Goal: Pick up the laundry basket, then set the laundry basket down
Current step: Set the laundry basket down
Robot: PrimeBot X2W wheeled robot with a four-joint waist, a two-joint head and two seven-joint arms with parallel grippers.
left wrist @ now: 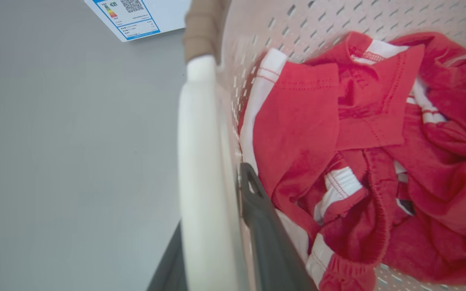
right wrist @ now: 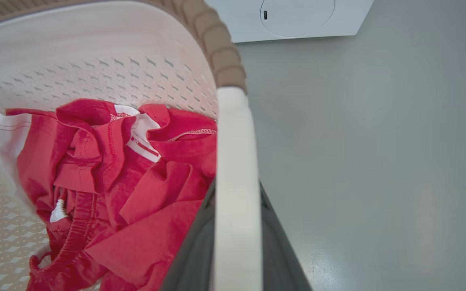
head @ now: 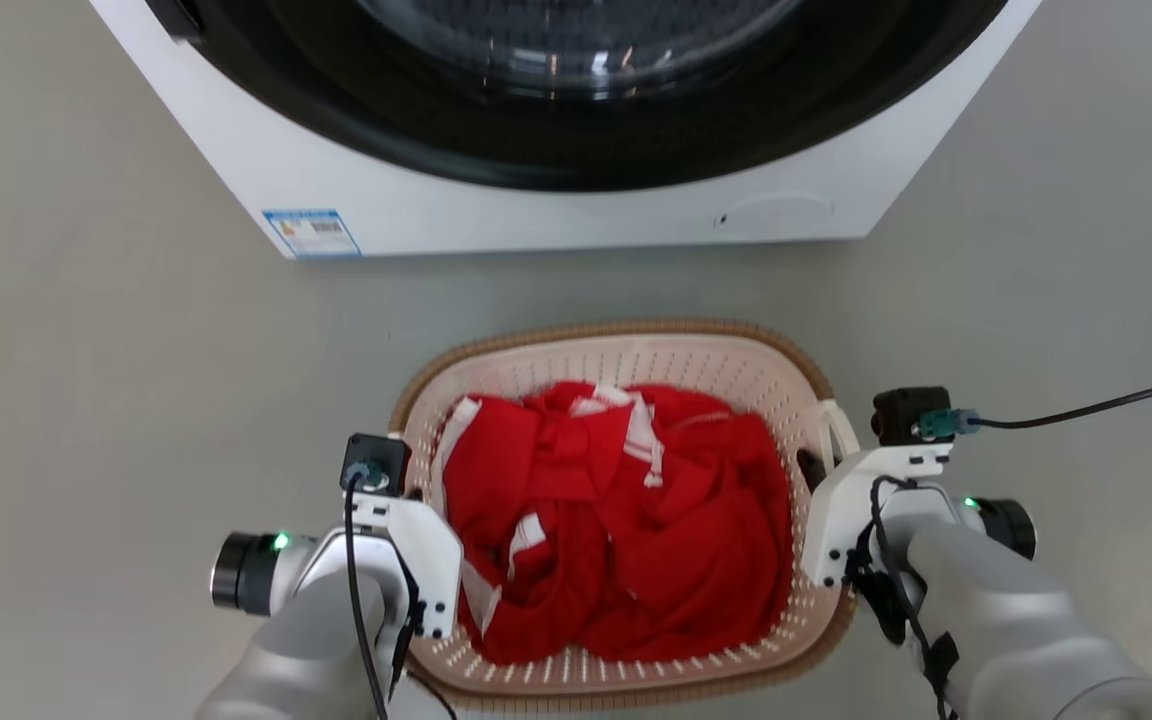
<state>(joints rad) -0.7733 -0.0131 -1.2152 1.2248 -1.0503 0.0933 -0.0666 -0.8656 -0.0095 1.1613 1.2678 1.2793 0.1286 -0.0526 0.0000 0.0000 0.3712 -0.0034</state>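
The cream laundry basket point(head: 626, 332), with its brown woven-look rim, sits between my two arms, just in front of the washing machine. Red clothes with white stripes point(head: 626, 520) fill it. My left gripper point(head: 414, 500) is at the basket's left side. In the left wrist view its dark fingers point(left wrist: 265, 226) close around the white loop handle point(left wrist: 200, 161). My right gripper point(head: 816, 470) is at the right side, its fingers point(right wrist: 277, 250) shut on the other white handle point(right wrist: 235, 169). I cannot tell whether the basket rests on the floor.
The white front-loading washing machine point(head: 556, 210) with its dark round door stands close beyond the basket, a blue label point(head: 312, 232) at its lower left corner. Grey floor point(head: 116, 380) lies on both sides. A black cable point(head: 1086, 408) runs off to the right from my right wrist.
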